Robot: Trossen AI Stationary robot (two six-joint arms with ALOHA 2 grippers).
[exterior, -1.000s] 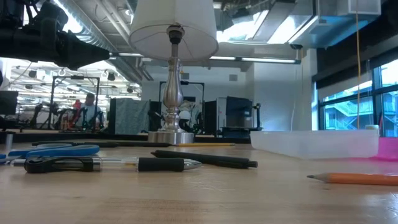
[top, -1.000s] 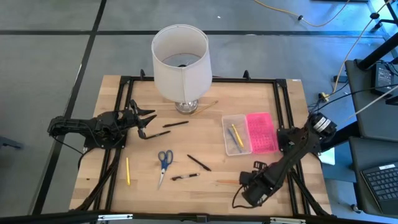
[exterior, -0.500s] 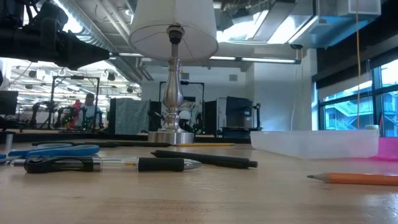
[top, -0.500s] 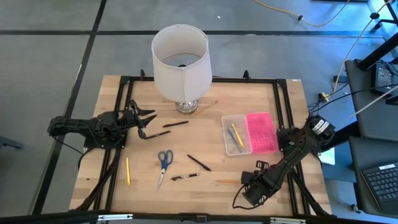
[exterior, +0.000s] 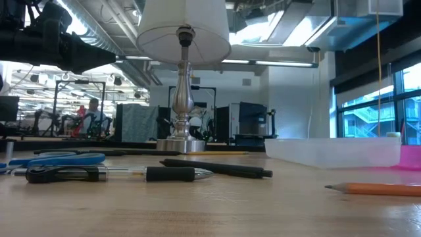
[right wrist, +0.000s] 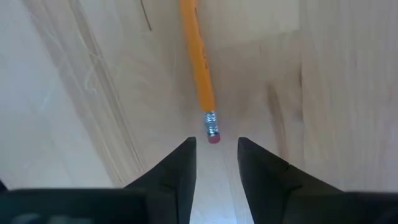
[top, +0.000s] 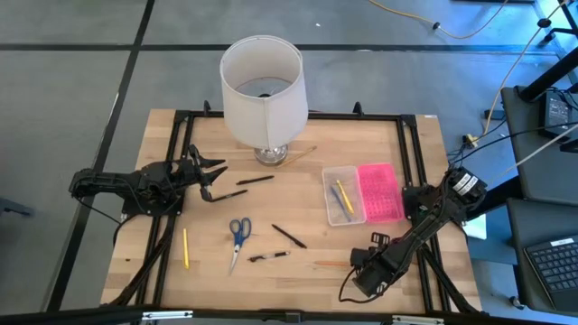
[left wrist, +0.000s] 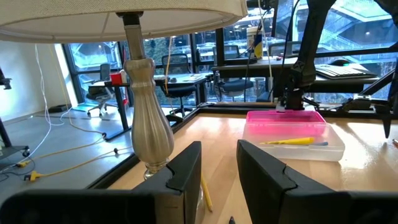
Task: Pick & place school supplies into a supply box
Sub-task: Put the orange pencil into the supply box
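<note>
Since a second ago the right pincer (right wrist: 214, 163) has narrowed a little and barely shifted; its fingers stand apart, empty, just above the eraser end of an orange pencil (right wrist: 198, 67) on the desk (top: 298, 212). The left pincer (top: 215, 174) waits half open near the lamp (top: 262, 88). The supply box (top: 363, 193), open, holds a yellow pencil (top: 343, 196). Scissors (top: 238, 233) and pens (top: 289, 236) lie in the middle.
</note>
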